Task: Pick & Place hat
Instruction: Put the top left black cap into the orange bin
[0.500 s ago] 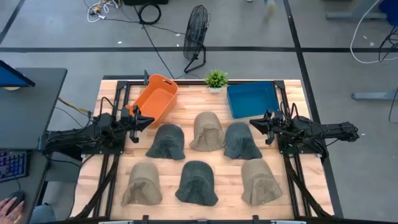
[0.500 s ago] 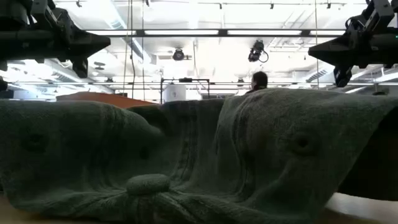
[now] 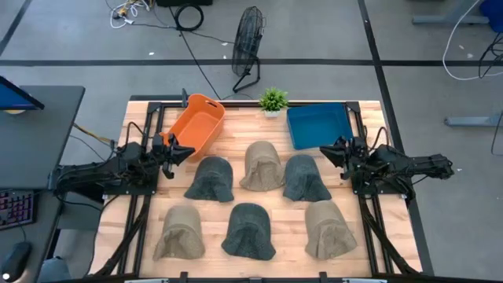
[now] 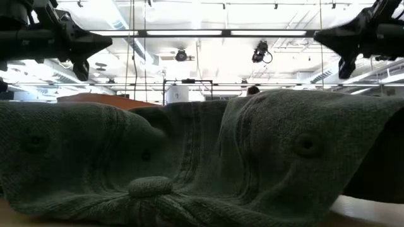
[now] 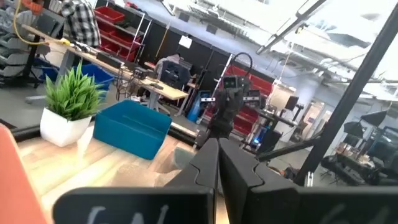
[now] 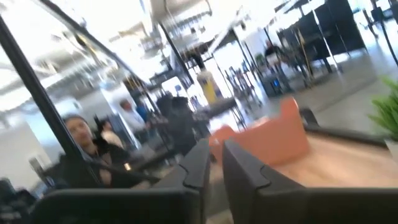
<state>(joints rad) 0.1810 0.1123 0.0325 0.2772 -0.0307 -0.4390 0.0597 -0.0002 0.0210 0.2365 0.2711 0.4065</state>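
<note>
Fingers of the left gripper [image 3: 189,151] are clenched empty beside the orange bin [image 3: 196,125]; the right gripper [image 3: 323,153], near the blue tray [image 3: 318,126], looks almost closed, holding nothing. Between them lie six hats [image 3: 249,230], soft, light, floppy cloth: pinching a crown fold seems best.

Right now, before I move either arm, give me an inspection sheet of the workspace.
Surface: wooden table, bare between items.
Job's things: six hats in two rows, three dark hats and three tan hats; orange bin and blue bin at the far edge.
Clutter: small potted plant between the bins.
Grippers: left gripper shut, empty, beside the orange bin; right gripper nearly closed, empty, by the blue bin.
Cables: several on the floor behind the table.
Surroundings: floor fan; desk with keyboard to the left.
</note>
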